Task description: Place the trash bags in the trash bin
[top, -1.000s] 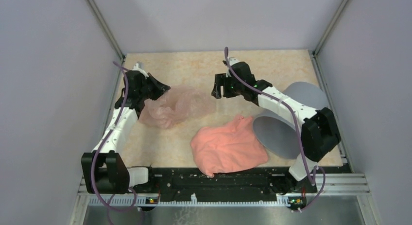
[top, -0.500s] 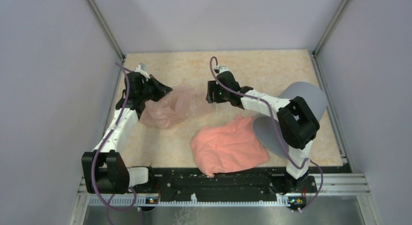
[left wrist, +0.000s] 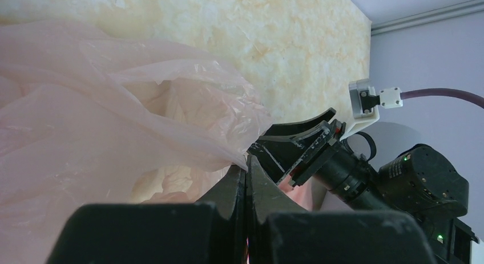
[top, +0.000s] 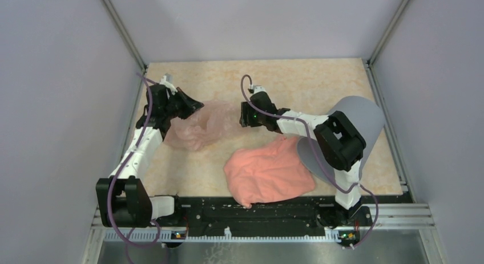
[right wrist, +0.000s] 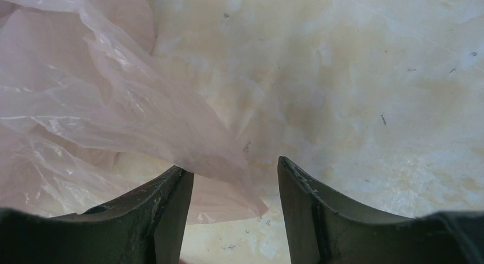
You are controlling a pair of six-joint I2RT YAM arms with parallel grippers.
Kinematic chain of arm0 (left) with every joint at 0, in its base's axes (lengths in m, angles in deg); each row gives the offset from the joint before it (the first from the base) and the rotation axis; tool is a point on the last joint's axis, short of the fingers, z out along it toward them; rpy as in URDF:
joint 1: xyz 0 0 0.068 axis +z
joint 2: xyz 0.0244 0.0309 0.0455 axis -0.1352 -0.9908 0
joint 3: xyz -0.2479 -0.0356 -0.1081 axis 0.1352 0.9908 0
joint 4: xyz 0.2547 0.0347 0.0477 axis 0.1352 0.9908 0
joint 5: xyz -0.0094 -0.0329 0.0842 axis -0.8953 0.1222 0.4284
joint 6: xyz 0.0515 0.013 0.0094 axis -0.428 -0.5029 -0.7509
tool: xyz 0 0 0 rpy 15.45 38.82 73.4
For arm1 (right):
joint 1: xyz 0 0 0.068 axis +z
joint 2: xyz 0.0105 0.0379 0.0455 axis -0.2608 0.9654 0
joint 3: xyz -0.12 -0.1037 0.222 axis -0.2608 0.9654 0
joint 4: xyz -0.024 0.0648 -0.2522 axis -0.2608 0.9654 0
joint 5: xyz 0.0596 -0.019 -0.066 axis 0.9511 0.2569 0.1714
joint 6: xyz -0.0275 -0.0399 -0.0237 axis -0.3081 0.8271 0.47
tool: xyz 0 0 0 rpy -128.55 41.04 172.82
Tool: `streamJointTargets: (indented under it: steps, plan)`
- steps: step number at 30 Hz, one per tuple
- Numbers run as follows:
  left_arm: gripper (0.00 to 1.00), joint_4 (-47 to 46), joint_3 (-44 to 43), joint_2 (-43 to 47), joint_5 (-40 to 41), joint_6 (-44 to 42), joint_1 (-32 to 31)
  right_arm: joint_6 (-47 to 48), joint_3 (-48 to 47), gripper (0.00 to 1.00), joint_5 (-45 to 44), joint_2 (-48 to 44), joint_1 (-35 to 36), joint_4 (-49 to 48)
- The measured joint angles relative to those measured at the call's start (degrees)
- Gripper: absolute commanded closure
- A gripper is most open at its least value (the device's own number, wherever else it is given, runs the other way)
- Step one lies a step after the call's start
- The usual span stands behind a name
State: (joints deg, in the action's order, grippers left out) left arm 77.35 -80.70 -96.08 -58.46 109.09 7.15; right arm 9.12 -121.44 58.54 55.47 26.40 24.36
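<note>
The see-through pale pink trash bag [top: 204,125] lies crumpled on the table at the centre left. My left gripper [top: 196,106] is shut on the bag's upper edge; the left wrist view shows the jaws [left wrist: 247,162] closed with the film [left wrist: 114,98] pinched at their tips. My right gripper [top: 242,117] is open at the bag's right edge. In the right wrist view a corner of the film [right wrist: 85,93] hangs between the open fingers [right wrist: 233,168]. The grey trash bin [top: 365,117] lies on its side at the right, mouth towards the near left, partly behind my right arm.
An opaque salmon-pink folded sheet [top: 268,173] lies in the near middle, touching the bin's mouth. Grey walls close in both sides and the back. The black rail with the arm bases [top: 257,210] runs along the near edge.
My right arm has swung left and a little nearer, bringing its open gripper from mid-table to the bag's right edge. The left gripper has stayed on the bag.
</note>
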Motion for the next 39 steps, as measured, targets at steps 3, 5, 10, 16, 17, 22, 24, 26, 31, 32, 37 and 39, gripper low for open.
streamJointTargets:
  steps: [3,5,10,16,17,22,24,26,31,32,37,39]
  plan:
    - [1.00,0.0,0.0,0.0,0.0,-0.3,0.0,-0.3,0.0,0.44,0.0,0.9,0.0,-0.3]
    - [1.00,0.0,0.0,0.0,0.0,-0.4,0.0,-0.4,0.0,0.44,-0.1,1.4,0.1,-0.4]
    - [1.00,0.0,0.0,0.0,-0.3,-0.5,0.0,-0.5,-0.3,0.56,-1.1,3.8,0.8,-1.4]
    - [1.00,0.0,0.0,-0.6,-1.6,-1.1,0.0,-0.5,-3.4,1.00,-2.7,5.6,1.1,1.8]
    - [1.00,0.1,-0.3,-1.0,-1.9,-1.3,0.0,-0.4,-4.7,1.00,-3.1,5.6,1.0,3.8]
    - [1.00,2.9,-12.4,-7.5,-6.6,-1.9,0.0,2.8,-20.0,1.00,-4.6,4.6,-0.9,17.3]
    - [1.00,3.9,-24.3,-11.3,-9.2,-1.5,-0.1,5.7,-30.1,1.00,-5.9,2.2,-2.3,22.5]
    - [1.00,3.1,-36.1,-12.9,-10.2,-1.4,-0.7,8.5,-38.2,1.00,-7.0,-2.1,-3.0,23.8]
    - [1.00,-7.3,-48.5,-4.3,-9.3,-4.3,-5.2,17.6,-40.4,1.00,-9.7,-28.6,3.1,12.7]
    - [1.00,-9.1,-47.1,-1.3,-8.7,-5.4,-6.2,18.7,-37.8,1.00,-9.6,-33.2,5.2,9.6]
    - [1.00,-14.8,-32.9,7.8,-3.8,-11.1,-7.5,17.8,-24.7,1.00,-10.4,-43.3,2.6,-7.0]
    - [1.00,-12.9,-26.6,3.7,-3.3,-12.4,-7.6,14.3,-17.6,1.00,-7.7,-35.9,0.8,-8.9]
